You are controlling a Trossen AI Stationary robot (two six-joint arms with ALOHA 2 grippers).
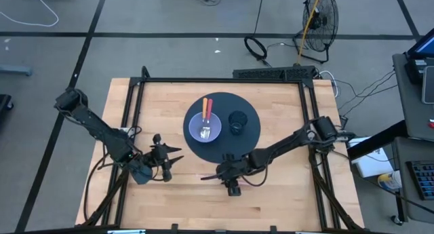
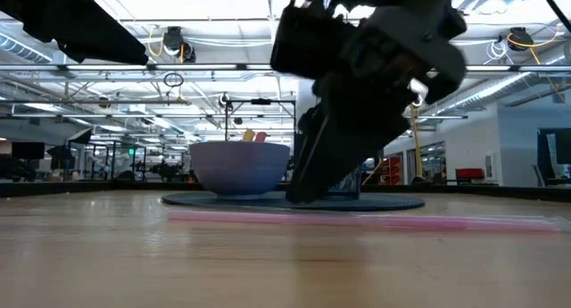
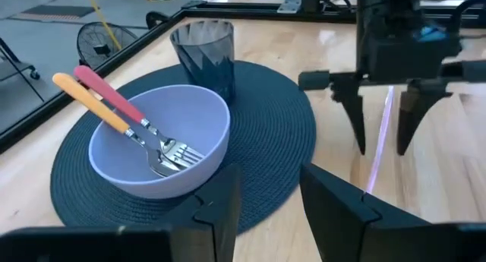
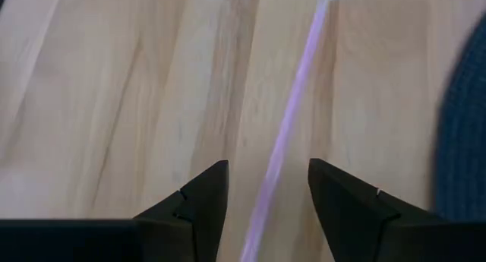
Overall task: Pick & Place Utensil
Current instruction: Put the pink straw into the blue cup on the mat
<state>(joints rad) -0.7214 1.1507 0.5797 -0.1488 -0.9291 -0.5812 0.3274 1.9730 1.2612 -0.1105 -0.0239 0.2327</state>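
Pink utensil (image 4: 288,125) is lying flat on the tabletop (image 1: 285,193), just short of the mat (image 3: 273,140). Right hand (image 4: 262,197) is hovering open over its handle, empty; lower straight, pinch squarely. Left hand (image 3: 266,209) is waiting half-open, empty. Beyond, the bowl (image 3: 163,140) is holding a fork and a spoon; the cup (image 3: 203,53) looks empty.

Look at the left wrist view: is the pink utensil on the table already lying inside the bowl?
No, the pink utensil lies flat on the wooden table, beside the mat, not in the bowl.
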